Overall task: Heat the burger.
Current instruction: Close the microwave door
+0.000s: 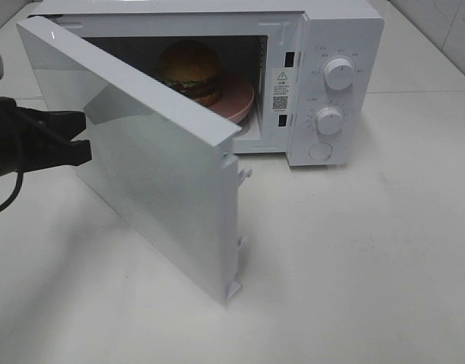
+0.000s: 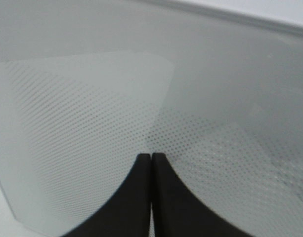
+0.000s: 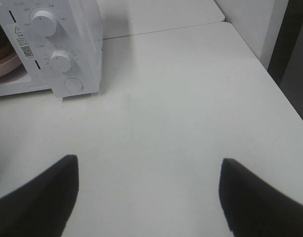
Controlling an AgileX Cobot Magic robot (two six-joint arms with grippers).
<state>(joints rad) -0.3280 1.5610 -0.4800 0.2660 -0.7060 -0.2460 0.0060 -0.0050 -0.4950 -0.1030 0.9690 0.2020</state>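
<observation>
The burger (image 1: 189,68), with a brown bun, sits on a pink plate (image 1: 236,98) inside the white microwave (image 1: 338,30). The microwave door (image 1: 149,174) stands swung out towards the front left. My left gripper (image 1: 82,136) is shut, and its tips rest against the door's outer face. In the left wrist view the closed left gripper (image 2: 151,158) presses on the dotted door panel (image 2: 92,113). My right gripper (image 3: 149,195) hangs open over bare table to the right of the microwave (image 3: 87,44), holding nothing. It does not show in the exterior view.
Two round knobs (image 1: 338,73) (image 1: 328,120) and a round button (image 1: 321,151) sit on the microwave's right panel. The white table (image 1: 353,265) stretches in front and to the right. Its right edge (image 3: 277,89) shows in the right wrist view.
</observation>
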